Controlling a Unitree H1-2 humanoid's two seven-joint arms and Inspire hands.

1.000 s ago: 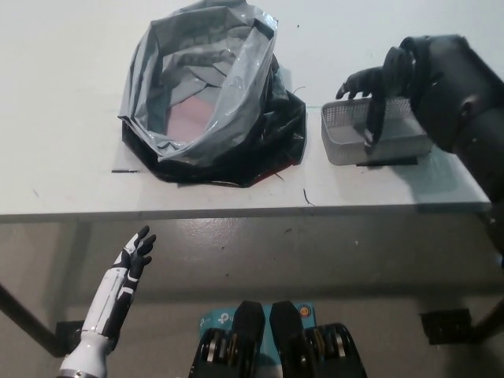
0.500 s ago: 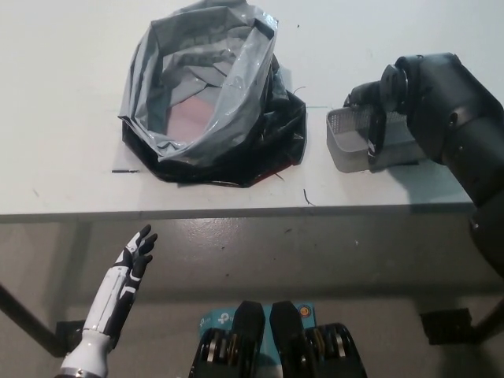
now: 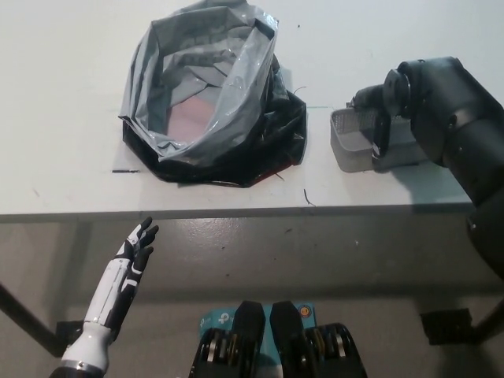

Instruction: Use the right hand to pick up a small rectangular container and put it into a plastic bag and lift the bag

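Right now your small grey basket (image 3: 356,142) sits on the white table (image 3: 63,94), to the right of the plastic bag (image 3: 209,94) and apart from it, with a strip of bare tabletop between them. You can see the basket's near left end and its mesh rim; the rest is covered by the black right hand (image 3: 383,118). That hand is over the basket's right part, its fingers (image 3: 381,135) curled down across the rim and into the basket, closed on it. You cannot tell whether the basket has left the table; its base looks to be touching the surface.

To the left of the basket, the bag stands open-mouthed, grey lining upward, black folds slumped around its base. It rests near the table's front edge.

Your white left hand (image 3: 134,248) is just in front of the table edge, down and left of the bag, fingers spread and holding nothing.
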